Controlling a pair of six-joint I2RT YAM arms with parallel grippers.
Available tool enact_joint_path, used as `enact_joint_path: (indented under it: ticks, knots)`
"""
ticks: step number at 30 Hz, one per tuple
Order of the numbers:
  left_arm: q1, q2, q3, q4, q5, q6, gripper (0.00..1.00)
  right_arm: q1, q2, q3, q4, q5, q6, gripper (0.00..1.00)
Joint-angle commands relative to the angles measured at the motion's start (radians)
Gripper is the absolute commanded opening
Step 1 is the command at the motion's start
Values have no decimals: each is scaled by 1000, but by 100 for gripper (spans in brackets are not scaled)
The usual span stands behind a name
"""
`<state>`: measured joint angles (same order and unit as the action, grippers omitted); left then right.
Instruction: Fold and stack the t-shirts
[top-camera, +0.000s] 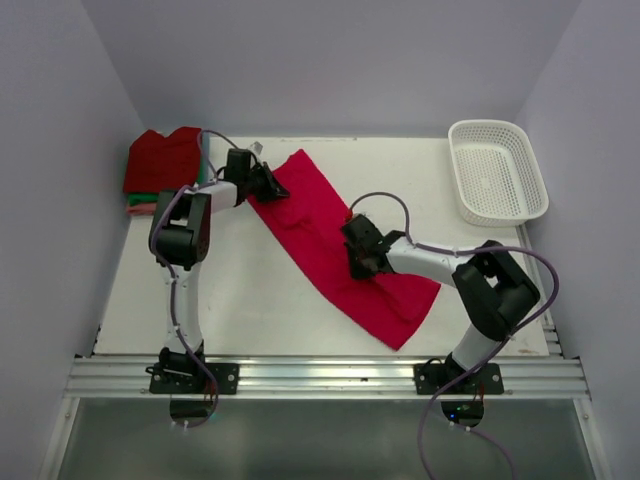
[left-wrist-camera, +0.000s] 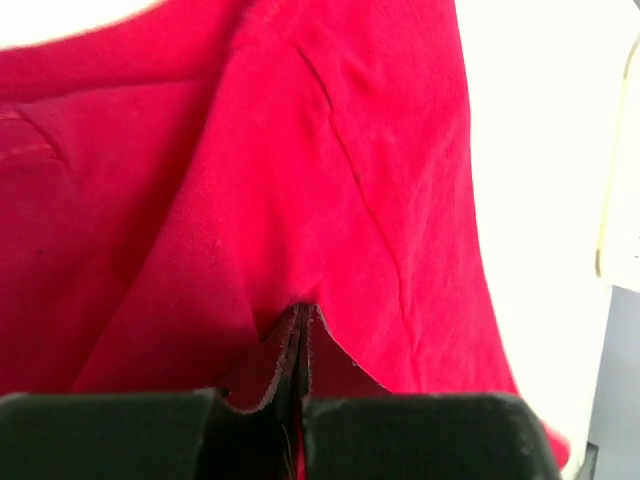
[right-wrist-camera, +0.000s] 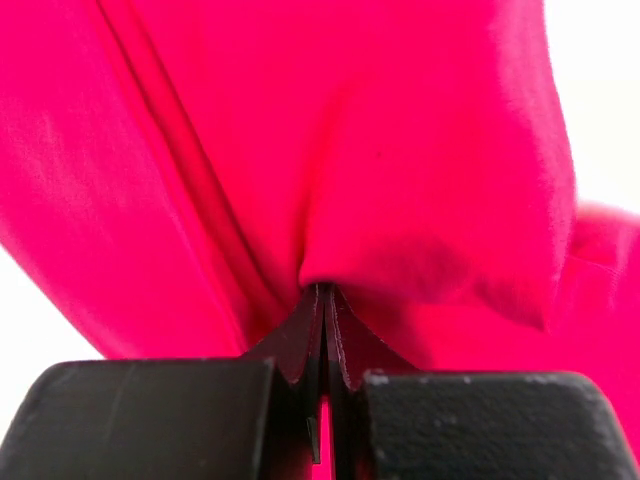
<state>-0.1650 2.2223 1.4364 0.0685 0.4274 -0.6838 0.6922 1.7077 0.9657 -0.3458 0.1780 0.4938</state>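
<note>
- The crimson t-shirt (top-camera: 330, 240) lies as a diagonal strip on the table (top-camera: 250, 300), left of the basket (top-camera: 497, 170). The folded stack (top-camera: 160, 165) sits farther left of the basket.
- The left fingers (left-wrist-camera: 262, 378) and right fingers (right-wrist-camera: 290, 345) each pinch tight on a fold of it.
- Risk: the 2 pinches look thin, so pulling apart could slip the cloth free, and uneven lifting could twist the fold.

the spread t-shirt (top-camera: 312, 215) is bright crimson-pink, plain; the folded stack (top-camera: 160, 165) shows dark red on top — green and salmon edges beneath; the basket (top-camera: 497, 172) is white lattice; table (top-camera: 240, 290) white.
</note>
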Motion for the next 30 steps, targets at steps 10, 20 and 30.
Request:
enact_joint_path:
  ticks: [10,20,30]
  knots:
    - [15,324,406,-89,230,0,0,236,-28,-19,-295,-173,245,0]
    - [-11,597,781,115,448,-187,0,260,59,123,-318,-88,304,0]
    - [21,487,696,887,597,-600,0,259,-54,229,-323,84,273,0]
